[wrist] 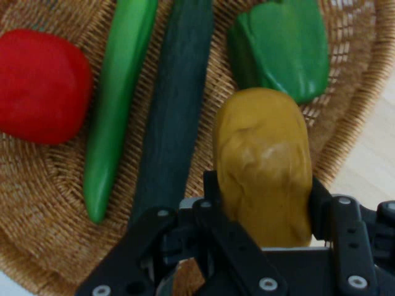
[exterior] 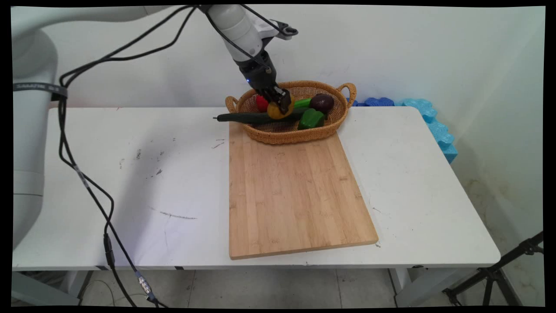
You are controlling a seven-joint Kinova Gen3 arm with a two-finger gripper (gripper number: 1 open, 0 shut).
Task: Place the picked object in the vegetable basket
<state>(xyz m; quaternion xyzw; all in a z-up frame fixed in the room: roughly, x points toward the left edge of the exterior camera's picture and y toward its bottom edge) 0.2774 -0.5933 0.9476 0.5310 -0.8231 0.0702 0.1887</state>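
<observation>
My hand (wrist: 262,203) grips the yellow potato (wrist: 262,163) around its middle, just above the basket (exterior: 295,134); it looks light, stiff, probably smooth plastic, so slippery.

You will find almost no readable writing here. The only lettering is on the dark band (exterior: 40,88) around the white arm link (exterior: 30,130) at the left of the main view, and there the letters are too small and faint to read. The wooden board (exterior: 295,195), the wicker basket (exterior: 291,132), the white table (exterior: 130,174) and the vegetables in the basket carry no label, number or sign that you can see. In the hand view the black gripper (wrist: 262,209) and the yellow piece (wrist: 262,163) between its fingers also show no marking.
</observation>
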